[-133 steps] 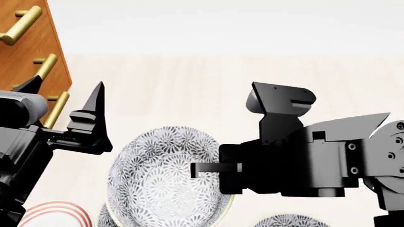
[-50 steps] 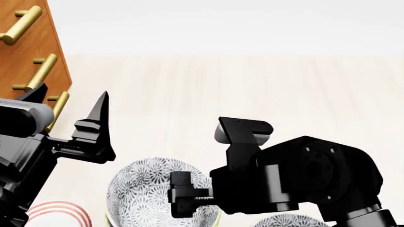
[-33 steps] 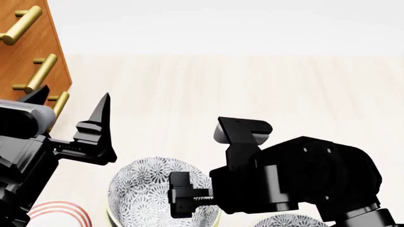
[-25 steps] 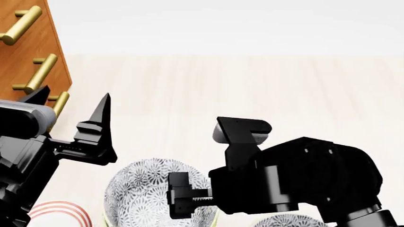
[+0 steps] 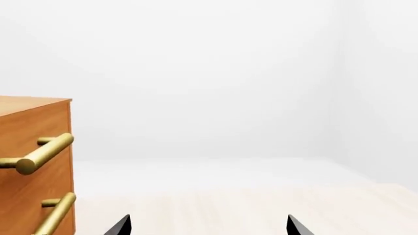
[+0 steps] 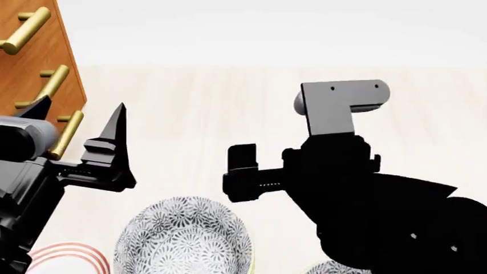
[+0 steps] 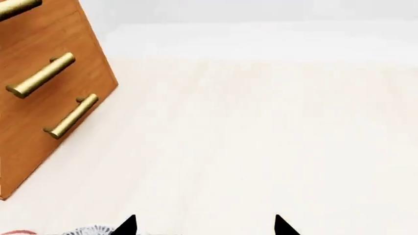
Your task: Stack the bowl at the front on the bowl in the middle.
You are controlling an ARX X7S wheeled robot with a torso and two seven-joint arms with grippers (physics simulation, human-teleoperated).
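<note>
A deep white bowl with grey floral print (image 6: 182,237) sits low in the head view; I take it for the bowl at the front. A thin yellow-green edge shows at its lower right. The bowl in the middle is hidden; I cannot tell if it lies beneath. My right gripper (image 6: 236,172) hangs above and to the right of the bowl, open and holding nothing. In the right wrist view its fingers (image 7: 203,227) stand apart, with a sliver of the bowl (image 7: 91,230) beside one tip. My left gripper (image 6: 80,108) is open at the left, its fingers (image 5: 207,227) wide apart.
A wooden dresser with brass handles (image 6: 34,51) stands at the far left, close to the left arm. A red-ringed plate (image 6: 68,254) lies at the bottom left. Part of another floral bowl (image 6: 335,267) peeks out under the right arm. Pale wood floor stretches ahead.
The right gripper has let go of the floral bowl, opened, and risen up and away from it. The bowl stays low. The left gripper has barely shifted.
</note>
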